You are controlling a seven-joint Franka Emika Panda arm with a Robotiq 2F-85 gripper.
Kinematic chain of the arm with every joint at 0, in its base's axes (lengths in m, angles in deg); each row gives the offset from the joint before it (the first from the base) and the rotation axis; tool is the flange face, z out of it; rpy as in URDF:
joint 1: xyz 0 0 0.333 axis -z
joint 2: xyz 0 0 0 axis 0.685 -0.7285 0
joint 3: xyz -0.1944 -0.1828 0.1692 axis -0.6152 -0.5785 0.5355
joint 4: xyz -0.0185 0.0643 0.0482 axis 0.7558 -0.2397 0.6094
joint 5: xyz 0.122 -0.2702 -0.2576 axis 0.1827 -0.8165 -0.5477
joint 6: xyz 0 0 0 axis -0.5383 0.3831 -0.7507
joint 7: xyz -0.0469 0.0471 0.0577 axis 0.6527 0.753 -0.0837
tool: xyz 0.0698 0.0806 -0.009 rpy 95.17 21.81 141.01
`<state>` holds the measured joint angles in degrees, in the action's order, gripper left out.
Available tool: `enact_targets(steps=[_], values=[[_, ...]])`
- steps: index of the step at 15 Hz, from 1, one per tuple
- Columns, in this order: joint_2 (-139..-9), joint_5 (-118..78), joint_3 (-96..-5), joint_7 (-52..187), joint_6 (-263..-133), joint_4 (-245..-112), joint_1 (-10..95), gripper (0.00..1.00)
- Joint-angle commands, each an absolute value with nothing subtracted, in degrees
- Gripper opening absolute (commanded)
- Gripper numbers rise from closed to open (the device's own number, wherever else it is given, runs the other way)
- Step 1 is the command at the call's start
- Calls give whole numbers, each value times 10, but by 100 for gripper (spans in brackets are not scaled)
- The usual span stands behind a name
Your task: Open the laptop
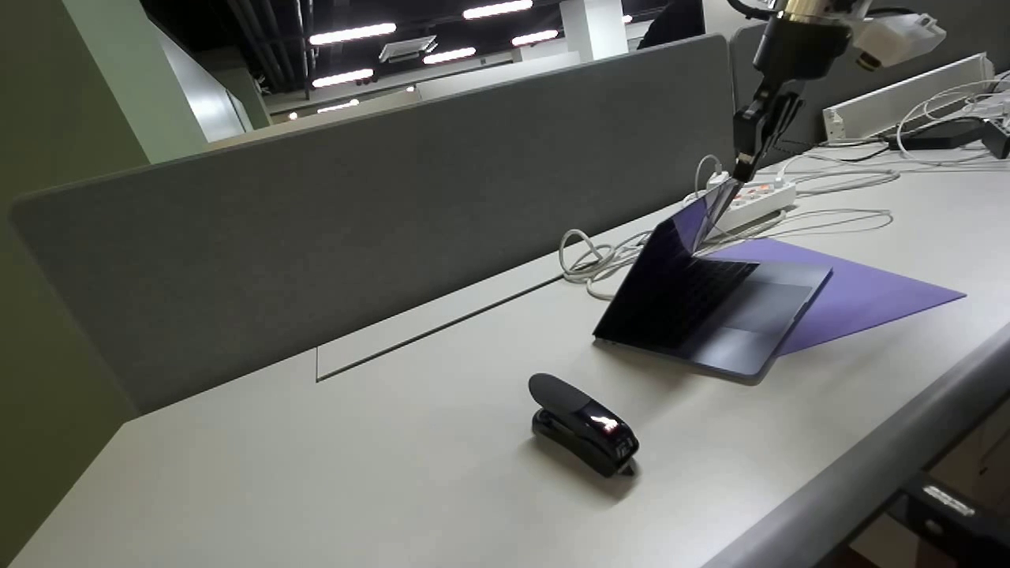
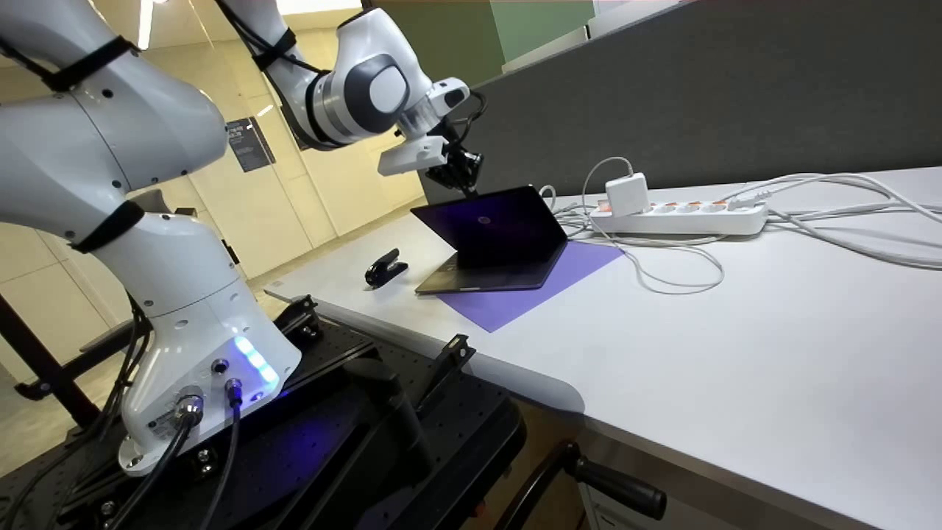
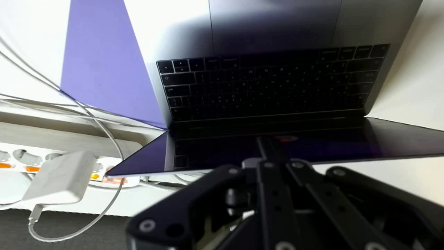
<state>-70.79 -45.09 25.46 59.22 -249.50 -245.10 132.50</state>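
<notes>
The thin dark grey laptop (image 1: 734,308) stands on the desk with its lid raised; dark keyboard and purple-tinted screen both show. It also shows in an exterior view (image 2: 508,228) and in the wrist view (image 3: 270,83), where the lid spans below the keyboard. My gripper (image 1: 742,175) is at the middle of the lid's upper edge. It also shows in an exterior view (image 2: 469,191). In the wrist view the gripper (image 3: 272,163) has its fingers together with nothing between them, overlapping the screen. I cannot tell whether the fingertips touch the lid. The lid's stickered back is hidden.
A flat purple sheet (image 1: 876,296) lies partly under the laptop. A small black stapler-like object (image 1: 584,426) lies beside it, also in an exterior view (image 2: 385,269). A white power strip (image 2: 692,218) with an adapter and loose cables runs behind it, before the grey partition (image 1: 394,213).
</notes>
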Motion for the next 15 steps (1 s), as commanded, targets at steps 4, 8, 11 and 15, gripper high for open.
enact_targets(steps=[4,8,11,15], values=[[-718,-436,210,593,-2480,-2439,1280,0],[-735,-434,176,584,-2486,-2429,1249,0],[-744,-435,146,578,-2488,-2415,1216,0],[-762,-433,107,575,-2492,-2391,1166,0]])
